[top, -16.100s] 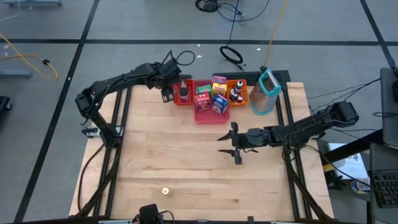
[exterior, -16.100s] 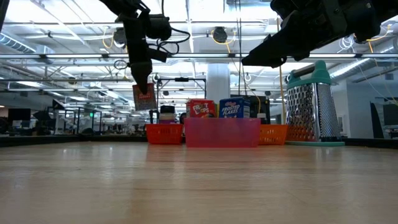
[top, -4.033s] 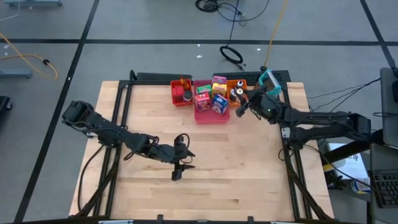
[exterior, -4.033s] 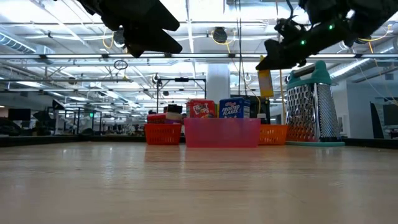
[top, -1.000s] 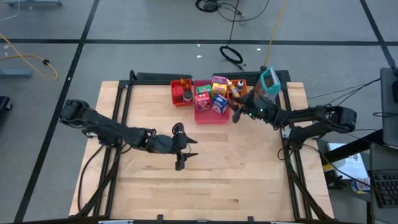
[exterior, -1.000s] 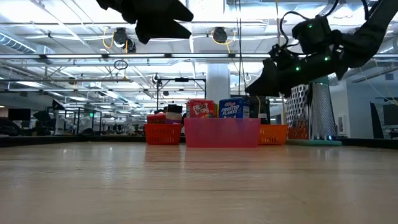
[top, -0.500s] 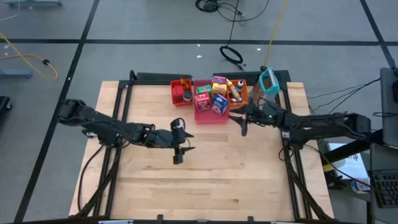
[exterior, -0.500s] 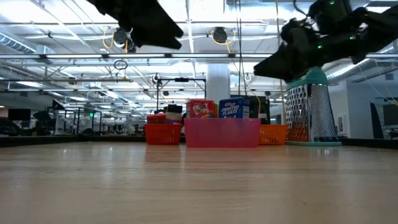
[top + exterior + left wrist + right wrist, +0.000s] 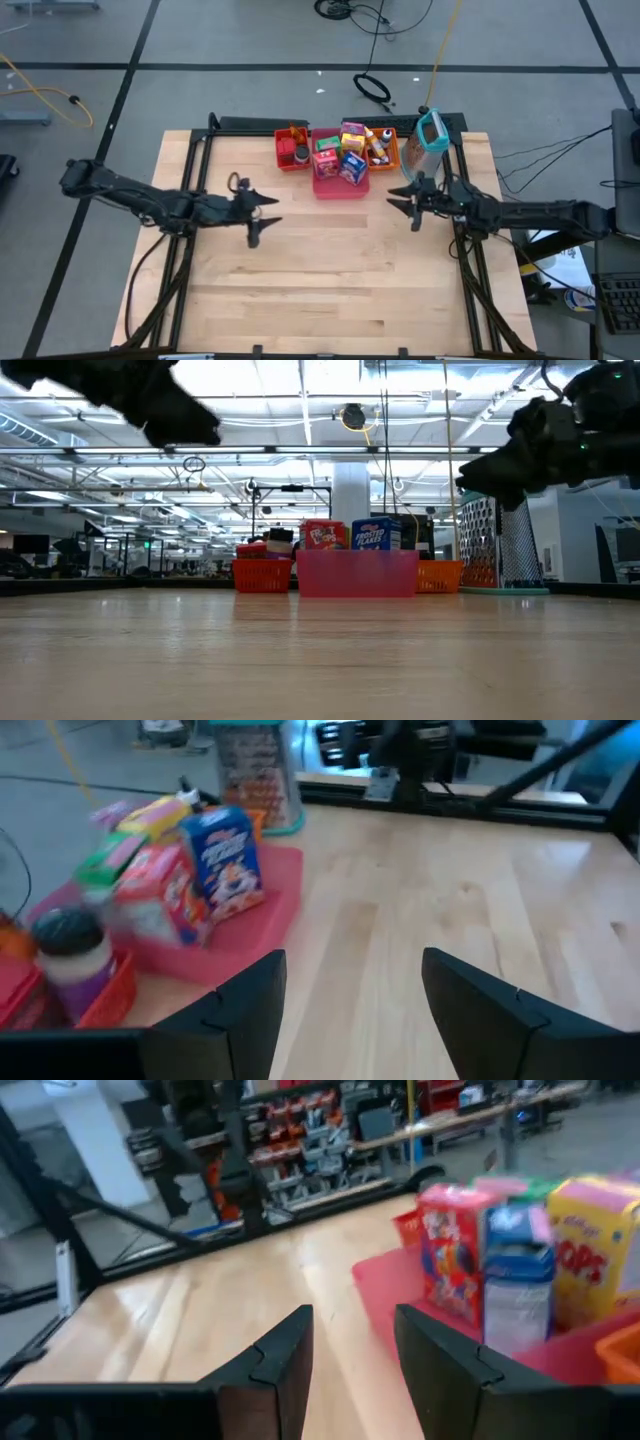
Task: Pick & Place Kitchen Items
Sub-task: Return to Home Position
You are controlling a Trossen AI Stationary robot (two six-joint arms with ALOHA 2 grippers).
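The kitchen items stand in three trays at the table's far middle: a dark-capped shaker (image 9: 66, 935) in the red tray (image 9: 292, 152), red, blue (image 9: 226, 847) and yellow boxes (image 9: 590, 1260) in the pink tray (image 9: 338, 183), little bottles in the orange tray (image 9: 381, 149). My left gripper (image 9: 255, 216) hangs open above bare wood, left of and nearer than the trays. My right gripper (image 9: 410, 205) hangs open on the near right of the pink tray. Neither holds anything. In the wrist views the left gripper (image 9: 350, 1010) and the right gripper (image 9: 355, 1360) show gaps with nothing between the fingers.
A metal grater with a teal top (image 9: 430, 145) stands upright to the right of the orange tray, close to my right arm. Dark frame rails run along the table's left and right sides. Bare wood (image 9: 320, 280) fills the middle and near half of the table.
My right gripper has drawn back from beside the orange tray toward the table's right and near edges. My left gripper has swung toward the table's left edge and slightly toward the far edge. The items in the trays have stayed put.
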